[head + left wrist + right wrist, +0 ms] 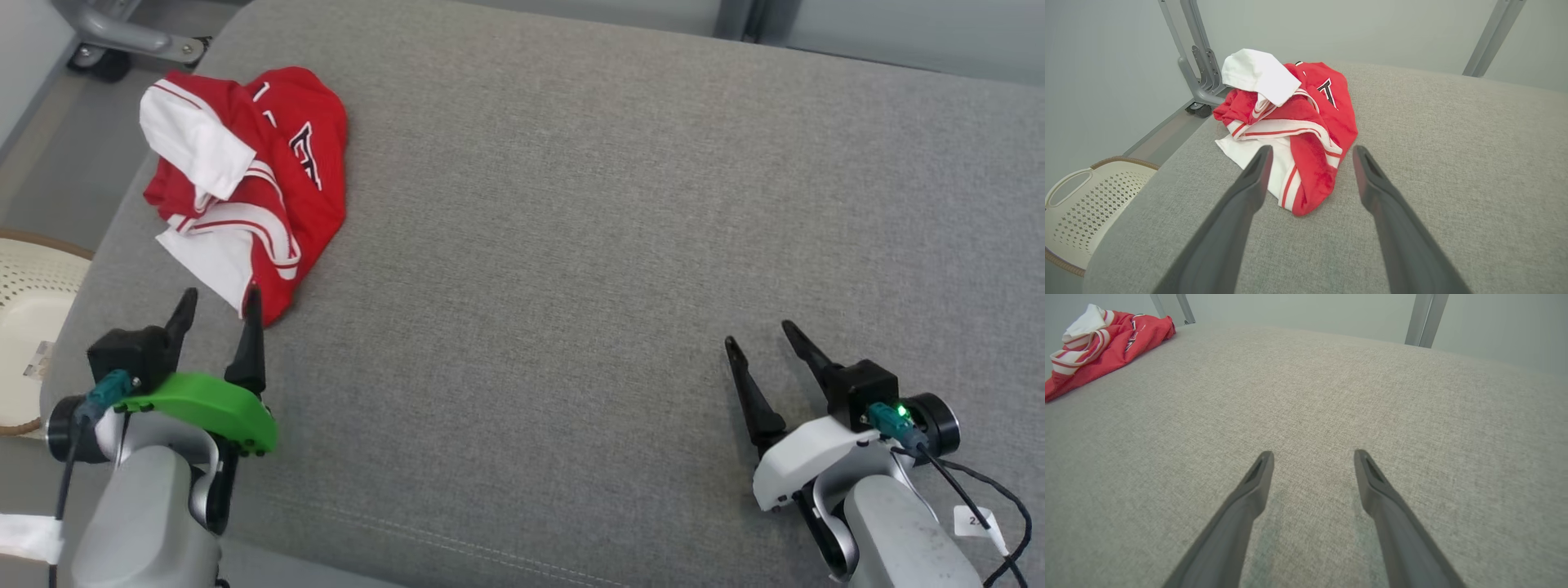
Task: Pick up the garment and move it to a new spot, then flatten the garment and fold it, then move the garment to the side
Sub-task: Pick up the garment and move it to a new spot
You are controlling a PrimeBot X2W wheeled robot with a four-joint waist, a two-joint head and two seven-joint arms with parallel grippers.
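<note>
Garment (253,184) crumpled, long axis near-to-far

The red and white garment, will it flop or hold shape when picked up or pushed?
Probably floppy: the garment lies crumpled in loose folds, so a pinch would likely lift one layer while the rest drapes. It looks like thin, light cloth. Pushed, it would likely bunch rather than slide on the textured grey cushion.

The garment (269,180) is soft red and white cloth, matt. The counter (612,245) is covered in coarse grey woven fabric with a stitched seam. The left claw (221,292) and right claw (758,333) have matt dark plastic fingers. The left claw has a smooth green plastic shell and the right a white one. The basket (1090,204) is cream perforated plastic.
</note>
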